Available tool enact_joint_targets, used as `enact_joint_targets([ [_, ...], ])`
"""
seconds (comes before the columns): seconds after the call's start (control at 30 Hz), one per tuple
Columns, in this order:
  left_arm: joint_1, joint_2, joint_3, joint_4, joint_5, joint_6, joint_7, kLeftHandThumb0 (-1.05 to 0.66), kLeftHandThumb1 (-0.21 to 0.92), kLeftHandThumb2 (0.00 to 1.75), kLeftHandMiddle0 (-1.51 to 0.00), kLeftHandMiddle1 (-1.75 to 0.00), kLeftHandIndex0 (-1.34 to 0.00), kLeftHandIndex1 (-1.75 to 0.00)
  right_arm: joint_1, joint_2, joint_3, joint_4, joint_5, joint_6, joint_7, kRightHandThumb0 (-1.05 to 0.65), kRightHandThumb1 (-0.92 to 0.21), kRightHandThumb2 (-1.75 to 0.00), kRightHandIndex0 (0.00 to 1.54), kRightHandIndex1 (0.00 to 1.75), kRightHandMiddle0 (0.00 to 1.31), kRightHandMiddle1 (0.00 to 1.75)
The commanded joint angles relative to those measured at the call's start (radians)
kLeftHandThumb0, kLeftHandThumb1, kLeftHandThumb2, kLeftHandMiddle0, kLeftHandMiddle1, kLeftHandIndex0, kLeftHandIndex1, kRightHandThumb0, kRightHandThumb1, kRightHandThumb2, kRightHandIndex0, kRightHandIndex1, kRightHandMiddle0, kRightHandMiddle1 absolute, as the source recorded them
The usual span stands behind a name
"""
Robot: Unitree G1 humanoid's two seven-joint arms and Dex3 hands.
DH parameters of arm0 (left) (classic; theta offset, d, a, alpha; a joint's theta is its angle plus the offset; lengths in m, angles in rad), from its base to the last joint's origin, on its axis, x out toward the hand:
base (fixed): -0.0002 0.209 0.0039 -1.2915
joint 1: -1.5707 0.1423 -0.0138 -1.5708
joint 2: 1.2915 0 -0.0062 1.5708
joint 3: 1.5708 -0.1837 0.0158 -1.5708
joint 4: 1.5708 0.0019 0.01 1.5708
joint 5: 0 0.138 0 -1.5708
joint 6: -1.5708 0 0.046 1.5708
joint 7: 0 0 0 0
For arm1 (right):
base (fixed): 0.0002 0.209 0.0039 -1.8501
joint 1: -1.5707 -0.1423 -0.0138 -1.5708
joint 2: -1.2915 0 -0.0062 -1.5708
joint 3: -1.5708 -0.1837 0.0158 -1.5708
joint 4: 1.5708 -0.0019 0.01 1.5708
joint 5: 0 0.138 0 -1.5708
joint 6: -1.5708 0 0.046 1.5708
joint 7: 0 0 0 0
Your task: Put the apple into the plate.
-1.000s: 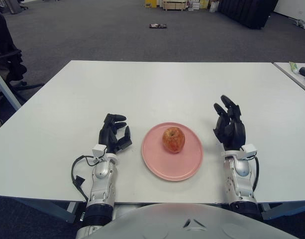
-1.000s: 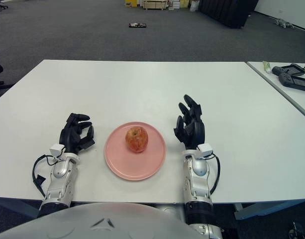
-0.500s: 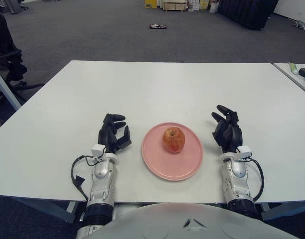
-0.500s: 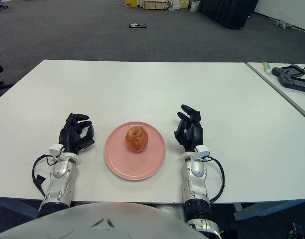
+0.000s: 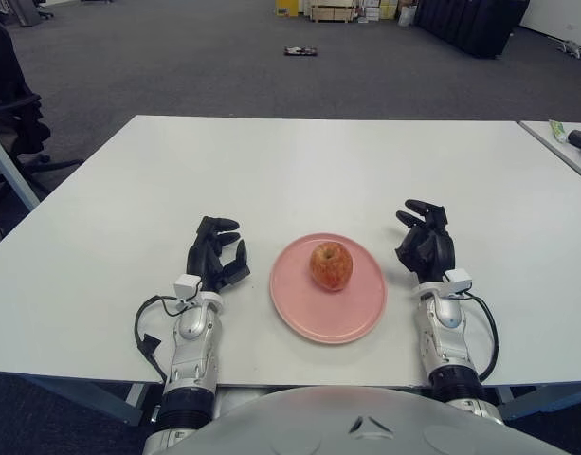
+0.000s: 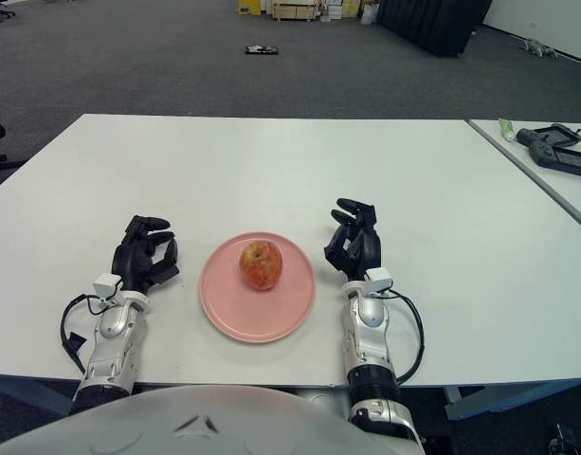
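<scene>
White and broad, the counter [image 5: 299,161] stands on a grey carpeted floor [image 5: 176,66]. On the left, the left robot hand [image 5: 215,255] shows beside the plate, its dark fingers loosely curled and holding nothing. At the middle, a round pink plate [image 5: 328,288] carries the apple [image 5: 331,264], red with yellowish streaks, stem dimple upward. Just right of the plate, the right robot hand [image 5: 425,245] has its fingers relaxed, half bent, gripping nothing.

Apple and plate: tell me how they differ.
The apple is round, tall and mottled red-yellow; the plate is flat, wide and plain pink. The apple sits on the plate, toward its far side, while the plate lies on the table. Both lie between the left hand and right hand, untouched.
</scene>
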Motion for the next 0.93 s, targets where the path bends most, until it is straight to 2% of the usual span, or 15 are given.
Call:
enact_joint_targets([
  [0.0, 0.026, 0.006, 0.002, 0.030, 0.006, 0.040, 0.008, -0.01, 0.49, 1.09, -0.53, -1.62, -0.30, -1.75, 0.045, 0.027, -0.007, 0.100, -0.002, -0.035, -0.017, -0.36, -0.64, -1.35, 0.29, 1.18, 0.14, 1.48],
  [0.47, 0.030, -0.003, 0.008, 0.020, -0.016, 0.038, -0.004, -0.01, 0.42, 1.16, -0.58, -1.59, -0.36, -1.75, 0.045, 0.035, -0.002, 0.108, -0.043, -0.048, -0.094, -0.37, -0.63, -1.35, 0.37, 1.23, 0.26, 1.50],
  [0.73, 0.033, -0.001, 0.006, 0.012, -0.019, 0.051, -0.004, -0.01, 0.45, 1.13, -0.55, -1.59, -0.35, -1.75, 0.045, 0.035, -0.002, 0.109, -0.037, -0.038, -0.099, -0.35, -0.62, -1.37, 0.41, 1.25, 0.28, 1.51],
  [0.9, 0.034, -0.001, 0.005, 0.008, -0.013, 0.058, 0.004, -0.01, 0.46, 1.11, -0.54, -1.60, -0.33, -1.75, 0.047, 0.039, -0.004, 0.097, -0.039, -0.005, -0.114, -0.34, -0.61, -1.40, 0.43, 1.28, 0.29, 1.54],
])
